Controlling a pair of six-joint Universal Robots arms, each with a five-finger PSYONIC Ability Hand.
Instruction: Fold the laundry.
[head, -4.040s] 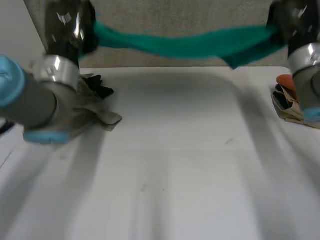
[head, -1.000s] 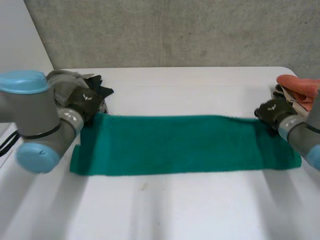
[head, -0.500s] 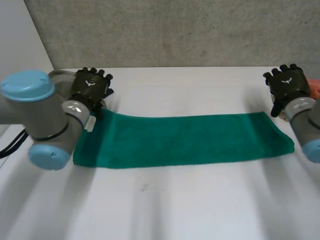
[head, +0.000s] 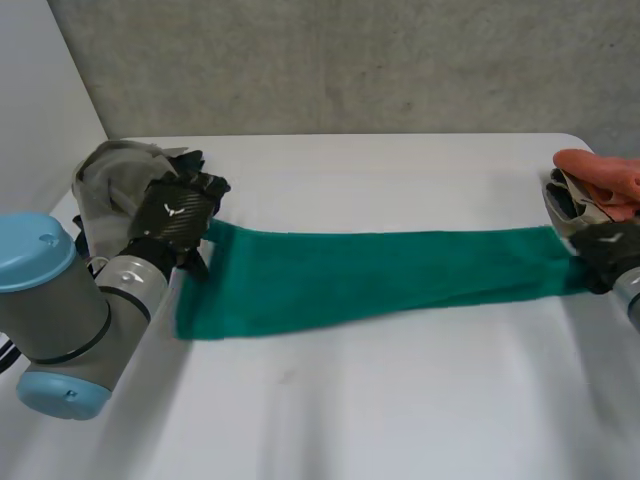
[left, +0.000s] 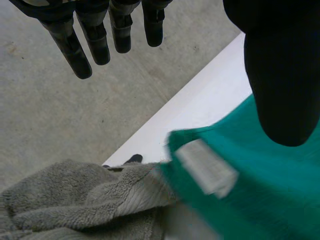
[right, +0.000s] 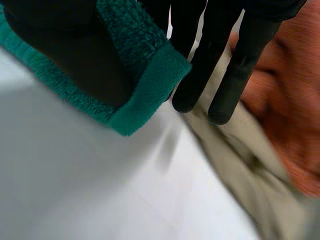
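Green towel (head: 370, 272) spans table (head: 350, 420), left edge to right; right hand (head: 606, 250) pinches right end; left hand (head: 176, 212) released at far-left corner.

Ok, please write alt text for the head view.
A long green terry towel lies across the white table, the robot's left hand at its far left corner and right hand at its right end. A crumpled grey towel and an orange cloth lie beside those hands.

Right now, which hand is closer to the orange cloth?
Right. The right hand is at the green towel's end just beside the orange cloth; the left hand is at the towel's opposite end, by the grey towel.
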